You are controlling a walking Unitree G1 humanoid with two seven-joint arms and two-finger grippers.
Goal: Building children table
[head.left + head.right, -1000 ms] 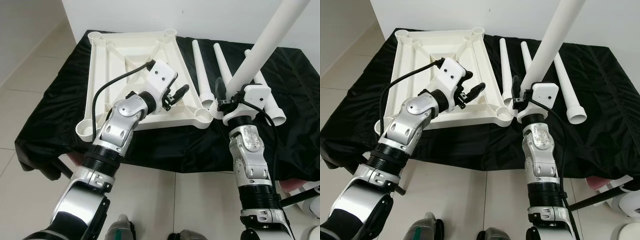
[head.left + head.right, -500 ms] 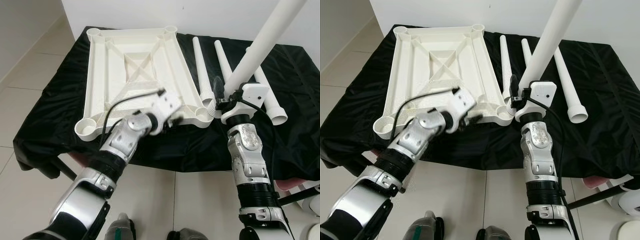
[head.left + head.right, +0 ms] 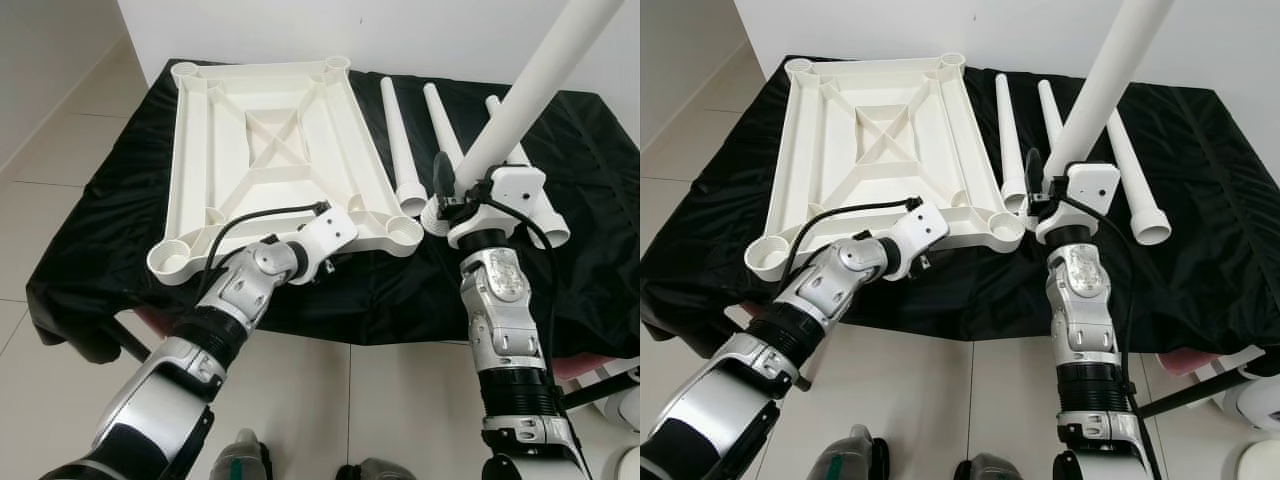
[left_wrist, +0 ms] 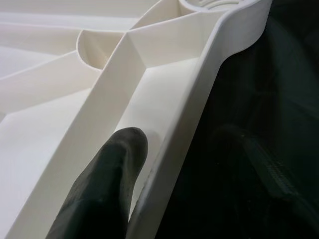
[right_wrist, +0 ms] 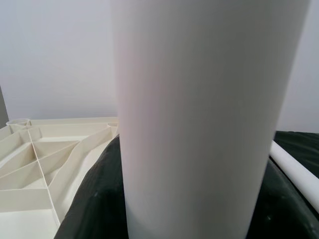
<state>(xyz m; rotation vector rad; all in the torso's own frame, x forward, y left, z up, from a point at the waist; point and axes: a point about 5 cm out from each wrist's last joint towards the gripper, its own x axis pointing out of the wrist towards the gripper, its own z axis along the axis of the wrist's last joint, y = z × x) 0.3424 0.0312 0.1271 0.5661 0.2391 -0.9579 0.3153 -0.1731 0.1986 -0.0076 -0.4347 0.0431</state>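
The white table top point(image 3: 270, 150) lies upside down on a black-draped table point(image 3: 110, 250), with a round socket at each corner. My left gripper point(image 3: 322, 266) is low at the top's near rim, open. One finger point(image 4: 107, 189) rests inside the rim and the other sits outside over the cloth. My right gripper point(image 3: 455, 192) is shut on a white leg point(image 3: 530, 85), which it holds upright and tilted. The leg's ribbed lower end point(image 3: 434, 216) hangs just right of the near-right socket point(image 3: 403, 231).
Three more white legs point(image 3: 400, 140) point(image 3: 443, 118) point(image 3: 541, 205) lie side by side on the cloth, right of the table top. A white wall stands behind the table and tiled floor point(image 3: 60, 150) runs along its left. A black rod point(image 3: 600, 388) sticks out at lower right.
My left gripper has dropped from above the table top to its near rim, which now lies between the fingers. The right gripper and its leg have barely moved.
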